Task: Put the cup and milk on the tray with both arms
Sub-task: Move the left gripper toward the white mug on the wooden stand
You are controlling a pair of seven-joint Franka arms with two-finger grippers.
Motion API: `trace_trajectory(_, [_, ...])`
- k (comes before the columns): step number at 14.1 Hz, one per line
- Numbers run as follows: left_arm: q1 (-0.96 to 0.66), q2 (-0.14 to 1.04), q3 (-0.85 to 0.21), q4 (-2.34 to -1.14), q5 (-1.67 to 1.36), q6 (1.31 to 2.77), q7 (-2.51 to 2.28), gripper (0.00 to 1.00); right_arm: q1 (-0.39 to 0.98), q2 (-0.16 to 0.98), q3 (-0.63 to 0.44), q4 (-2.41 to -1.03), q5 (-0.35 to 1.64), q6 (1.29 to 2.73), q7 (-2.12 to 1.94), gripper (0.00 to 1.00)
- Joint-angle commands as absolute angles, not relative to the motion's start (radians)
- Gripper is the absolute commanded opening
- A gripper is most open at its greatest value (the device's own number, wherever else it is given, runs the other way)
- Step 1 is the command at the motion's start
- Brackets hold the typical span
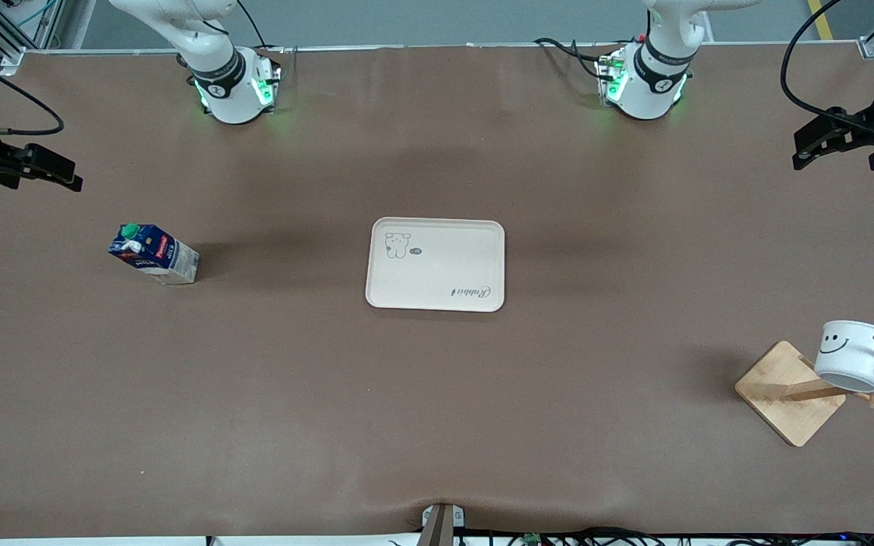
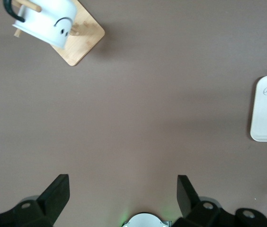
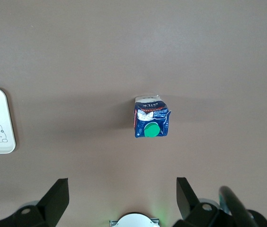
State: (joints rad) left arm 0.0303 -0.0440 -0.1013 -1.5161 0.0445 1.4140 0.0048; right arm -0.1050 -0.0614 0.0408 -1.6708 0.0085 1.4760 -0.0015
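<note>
- The left gripper (image 2: 122,196) hangs high over bare table at the left arm's end, jaws spread wide, holding nothing.
- The right gripper (image 3: 122,197) hangs with jaws spread above the milk (image 1: 153,253), which stands upright toward the right arm's end.
- The cup (image 1: 857,355) hangs tilted on the wooden rack (image 1: 790,392).
- The tray (image 1: 436,264) lies mid-table, nothing on it.

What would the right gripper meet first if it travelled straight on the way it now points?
Probably bare table. The right gripper points down with fingers open, and the milk stands a little off its line rather than between the fingers, though depth is hard to judge.
</note>
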Motion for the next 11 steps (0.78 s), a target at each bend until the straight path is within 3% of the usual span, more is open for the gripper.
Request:
trace_trajectory(1, [0.025, -0.034, -0.115, -1.486, 0.032, 1.394, 0.014, 1.00, -0.097, -0.068, 0.038, -1.681, -0.005, 1.479, 0.003, 1.00])
trace_trajectory(6, [0.035, -0.008, -0.100, -1.485, 0.040, 1.408, 0.023, 1.00, -0.080, -0.055, 0.038, -1.683, -0.006, 1.480, 0.003, 1.00])
trace_trajectory(11, [0.132, -0.005, -0.101, -1.543, 0.034, 1.551, 0.014, 1.00, -0.045, -0.048, 0.040, -1.683, -0.006, 1.467, 0.008, 1.00])
